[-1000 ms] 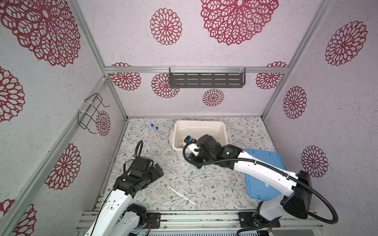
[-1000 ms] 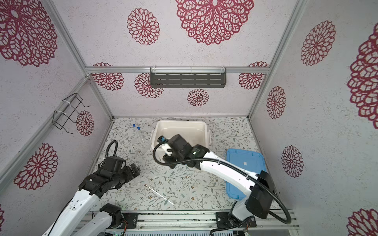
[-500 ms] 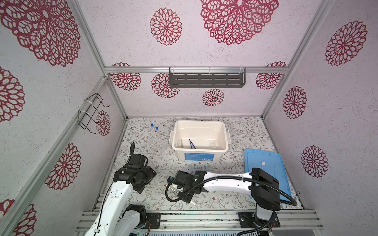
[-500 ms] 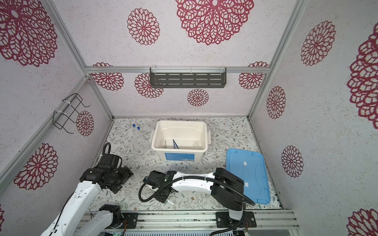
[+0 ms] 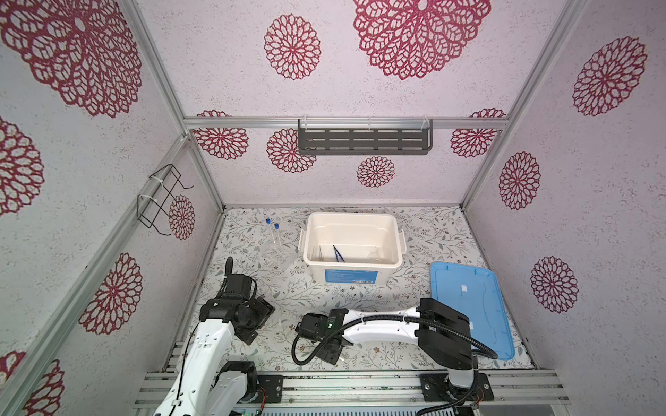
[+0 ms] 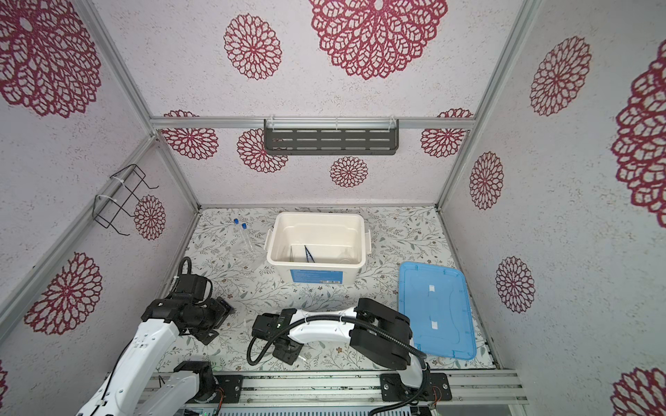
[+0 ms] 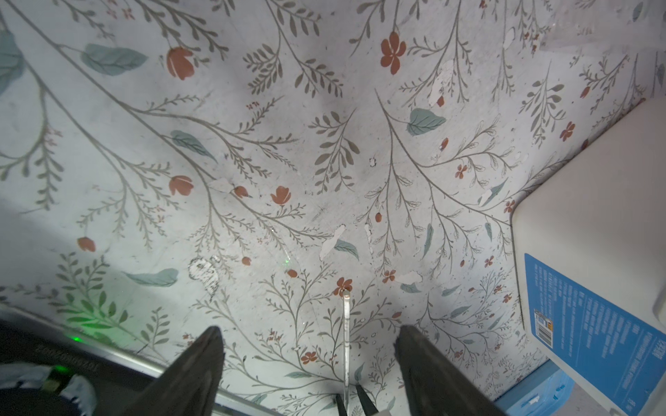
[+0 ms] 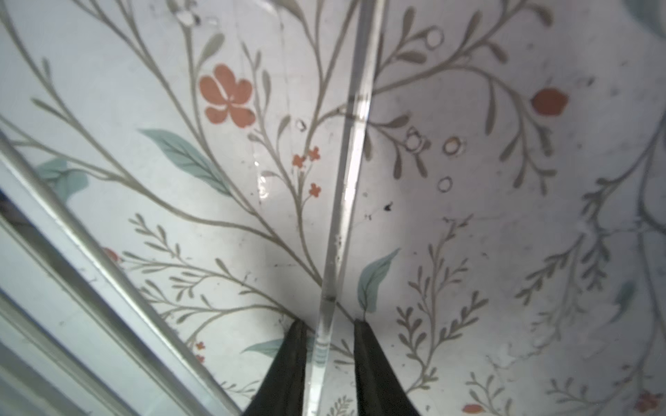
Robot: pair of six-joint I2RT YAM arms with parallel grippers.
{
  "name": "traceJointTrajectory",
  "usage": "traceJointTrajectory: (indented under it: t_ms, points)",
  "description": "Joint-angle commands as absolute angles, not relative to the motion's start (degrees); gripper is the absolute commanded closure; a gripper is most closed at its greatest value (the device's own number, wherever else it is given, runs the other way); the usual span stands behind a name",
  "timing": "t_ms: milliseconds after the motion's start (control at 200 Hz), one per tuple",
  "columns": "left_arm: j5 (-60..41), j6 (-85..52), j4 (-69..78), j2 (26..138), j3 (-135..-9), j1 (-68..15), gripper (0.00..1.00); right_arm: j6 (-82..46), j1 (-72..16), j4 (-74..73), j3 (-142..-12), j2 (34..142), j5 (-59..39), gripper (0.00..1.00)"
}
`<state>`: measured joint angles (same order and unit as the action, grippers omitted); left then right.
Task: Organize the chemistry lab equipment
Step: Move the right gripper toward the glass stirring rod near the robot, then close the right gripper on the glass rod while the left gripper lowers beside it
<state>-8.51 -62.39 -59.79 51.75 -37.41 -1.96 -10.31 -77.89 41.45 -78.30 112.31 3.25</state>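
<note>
We see the right arm, which a second ago reached over the white tub [image 5: 351,216], now folded low on the worktop [image 5: 407,288] in front of the tub, toward the near edge. We take this shift to mean one delivery is finished and the next pickup is starting.

The right fingers [image 8: 292,367] have narrowed and sit either side of the thin white stick [image 8: 346,180], which lies flat on the worktop. A sliver of surface shows on each side of the stick, so they are close to it but not yet clamped.

The left fingers [image 7: 201,367], in front of the tub and to its left, have closed a little. They stand wide apart, hold nothing, and point toward the stick's far tip.

Inside the tub lie the blue tweezers [image 5: 338,253], with a small clear vessel [image 5: 374,255] beside them. Two clear tubes with blue caps [image 5: 277,236] lie just left of the tub, outside it. The flat blue lid [image 5: 468,306] lies to the tub's right. We judge that the stick and the tubes remain to be stowed.
</note>
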Motion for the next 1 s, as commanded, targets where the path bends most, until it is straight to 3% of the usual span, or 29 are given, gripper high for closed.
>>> traceJointTrajectory:
  t_ms: [0, 245, 996]
  points:
    - [-8.72, -64.35, -58.15, 52.25, -36.56, -1.49, 0.21, -10.99, -77.78, 44.55, -79.87, 112.99, 5.54, 0.83]
    - [-9.07, -66.18, -57.31, 53.86, -36.28, -1.49, 0.22, -10.75, -75.06, 45.58, -83.47, 114.14, 1.15, 0.93]
    - [-10.84, -71.89, -51.03, 58.02, -33.14, -1.52, 0.22, -6.06, -69.65, 40.78, -86.49, 116.82, -1.02, 0.91]
